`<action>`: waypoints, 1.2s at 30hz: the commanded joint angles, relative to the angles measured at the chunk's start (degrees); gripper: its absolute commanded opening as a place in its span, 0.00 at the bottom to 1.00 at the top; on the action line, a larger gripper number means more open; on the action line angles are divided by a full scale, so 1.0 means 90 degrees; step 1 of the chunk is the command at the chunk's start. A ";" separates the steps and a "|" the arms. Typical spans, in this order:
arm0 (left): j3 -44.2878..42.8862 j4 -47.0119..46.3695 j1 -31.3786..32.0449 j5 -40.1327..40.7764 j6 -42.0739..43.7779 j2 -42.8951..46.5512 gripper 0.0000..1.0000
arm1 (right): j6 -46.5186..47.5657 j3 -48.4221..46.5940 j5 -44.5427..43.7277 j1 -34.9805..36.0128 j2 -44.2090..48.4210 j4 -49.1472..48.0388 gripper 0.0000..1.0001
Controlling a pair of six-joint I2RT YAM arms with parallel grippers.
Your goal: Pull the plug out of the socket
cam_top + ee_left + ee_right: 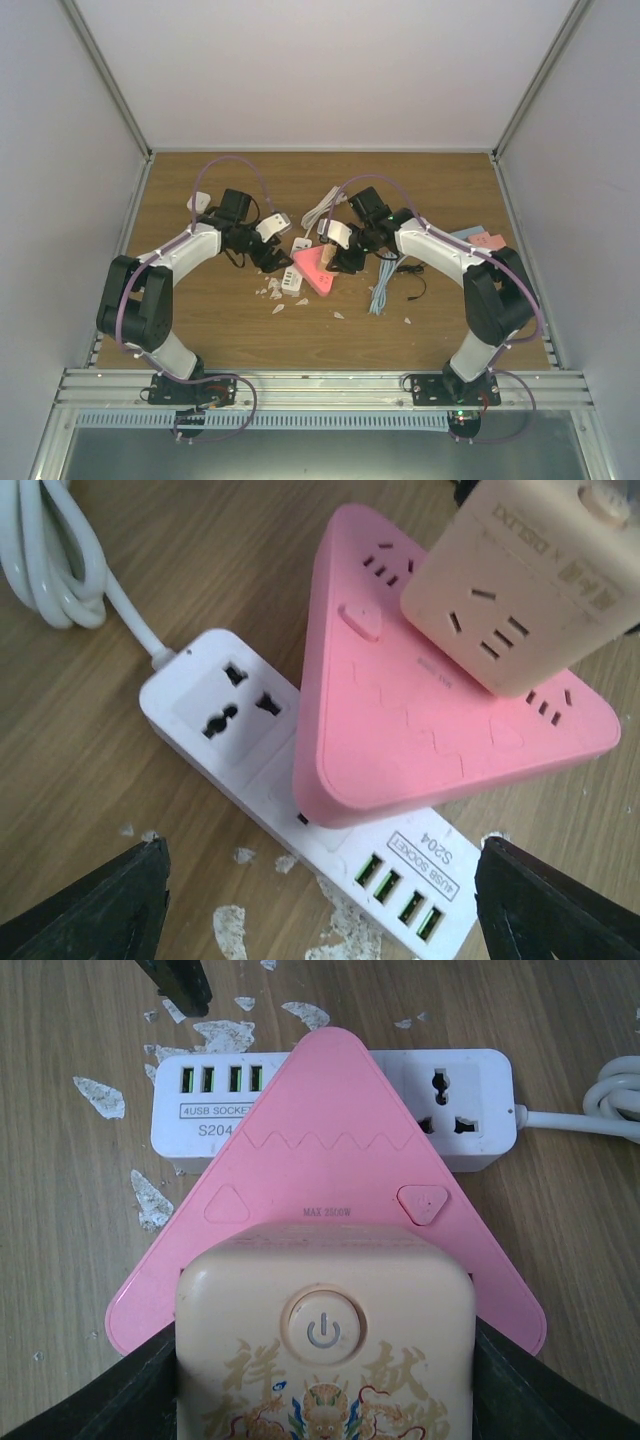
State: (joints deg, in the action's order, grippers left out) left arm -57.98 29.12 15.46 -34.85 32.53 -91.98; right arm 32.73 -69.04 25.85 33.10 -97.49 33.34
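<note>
Shows a brown wood-grain worktop (200, 320) with the extraction set up but not yet begun. Carries near its centre a long white plastic power strip (230, 710), lying flat, with a white cable (50, 560) looped beside it. Shows held up above the strip's middle a pink triangular plastic socket block (400, 730). Bears midway along one side of that block a beige cube-shaped plug adapter (520, 590), judged to be the plug for removal.

Has the right end effector (325, 1390) pinching the cube on two opposite sides. Has the left end effector (322, 880) spread wide above the strip's USB end, touching nothing.

Suggests the grasp is made and the pull is pending. Calls next for a straight draw along the pins, with the pink block braced by the left. Otherwise risks moving everything together.

Includes pale paint-like flakes (100, 1095) scattered around the strip.
</note>
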 commanded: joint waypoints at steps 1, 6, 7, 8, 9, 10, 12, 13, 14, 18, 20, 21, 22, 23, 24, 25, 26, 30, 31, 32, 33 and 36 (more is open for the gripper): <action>-0.0180 -0.0366 -0.0026 -0.0061 -0.0273 0.0014 0.84 | -0.0057 -0.0291 0.0356 -0.0035 0.0485 -0.0277 0.19; -0.0262 -0.0406 -0.0385 -0.0478 -0.0479 0.0067 0.85 | -0.0067 -0.0550 0.0429 -0.0035 0.0508 -0.0157 0.19; -0.0287 -0.0409 -0.0476 -0.0601 -0.0509 0.0099 0.86 | -0.0046 -0.0607 0.0416 -0.0035 0.0479 -0.0095 0.19; -0.0310 -0.0418 -0.0551 -0.0649 -0.0534 0.0132 0.86 | -0.0036 -0.0620 0.0392 -0.0035 0.0481 -0.0082 0.19; -0.0329 -0.0434 -0.0621 -0.0674 -0.0537 0.0167 0.86 | -0.0026 -0.0612 0.0362 -0.0035 0.0481 -0.0084 0.19; -0.0332 -0.0446 -0.0670 -0.0672 -0.0541 0.0193 0.87 | -0.0031 -0.0603 0.0303 -0.0035 0.0458 -0.0082 0.19; -0.0329 -0.0424 -0.0731 -0.0671 -0.0446 0.0236 0.87 | 0.0003 -0.0644 0.0228 -0.0035 0.0324 0.0045 0.19; -0.0319 -0.0377 -0.0729 -0.0617 -0.0349 0.0240 0.88 | 0.0008 -0.0666 0.0264 -0.0040 0.0255 0.0125 0.19; -0.0285 -0.0348 -0.0730 -0.0568 -0.0261 0.0249 0.88 | -0.0021 -0.0654 0.0314 -0.0061 0.0213 0.0133 0.19; -0.0089 -0.0312 -0.0729 -0.0364 0.0053 0.0287 0.91 | -0.0056 -0.0836 0.0637 -0.0060 0.0000 0.0411 0.19; 0.0017 -0.0330 -0.0721 -0.0203 0.0153 0.0299 0.91 | -0.0030 -0.1045 0.0737 -0.0065 -0.0186 0.0726 0.19; 0.0065 -0.0352 -0.0718 -0.0148 0.0195 0.0306 0.91 | -0.0054 -0.1113 0.0748 -0.0070 -0.0241 0.0798 0.19; 0.0116 -0.0374 -0.0713 -0.0083 0.0240 0.0313 0.91 | -0.0075 -0.1161 0.0753 -0.0087 -0.0277 0.0827 0.19; 0.0185 -0.0394 -0.0711 -0.0041 0.0272 0.0318 0.91 | -0.0090 -0.1266 0.0756 -0.0099 -0.0329 0.0897 0.19; 0.0225 -0.0410 -0.0710 -0.0008 0.0290 0.0332 0.91 | -0.0092 -0.1388 0.0789 -0.0117 -0.0393 0.0993 0.19; 0.0259 -0.0430 -0.0707 0.0005 0.0307 0.0342 0.91 | -0.0083 -0.1525 0.0839 -0.0152 -0.0480 0.1138 0.19; 0.0289 -0.0449 -0.0710 0.0011 0.0315 0.0347 0.91 | -0.0094 -0.1643 0.0898 -0.0173 -0.0564 0.1249 0.19; 0.0352 -0.0493 -0.0696 0.0082 0.0364 0.0357 0.91 | -0.0115 -0.2006 0.1004 -0.0211 -0.0831 0.1637 0.19; 0.0362 -0.0516 -0.0696 0.0099 0.0374 0.0357 0.91 | -0.0121 -0.2066 0.1018 -0.0220 -0.0884 0.1735 0.19; 0.0372 -0.0525 -0.0702 0.0102 0.0379 0.0357 0.91 | -0.0114 -0.2121 0.0992 -0.0221 -0.0923 0.1809 0.19; 0.0384 -0.0533 -0.0696 0.0106 0.0385 0.0360 0.91 | -0.0120 -0.2141 0.0927 -0.0219 -0.0931 0.1843 0.19; 0.0415 -0.0569 -0.0693 0.0178 0.0357 0.0317 0.91 | -0.0113 -0.2023 0.0457 -0.0199 -0.0805 0.1649 0.19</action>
State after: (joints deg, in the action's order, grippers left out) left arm -55.16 26.76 8.95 -34.09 34.76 -90.45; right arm 32.25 -85.95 30.79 31.48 -105.86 48.29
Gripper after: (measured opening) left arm 0.913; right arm 0.619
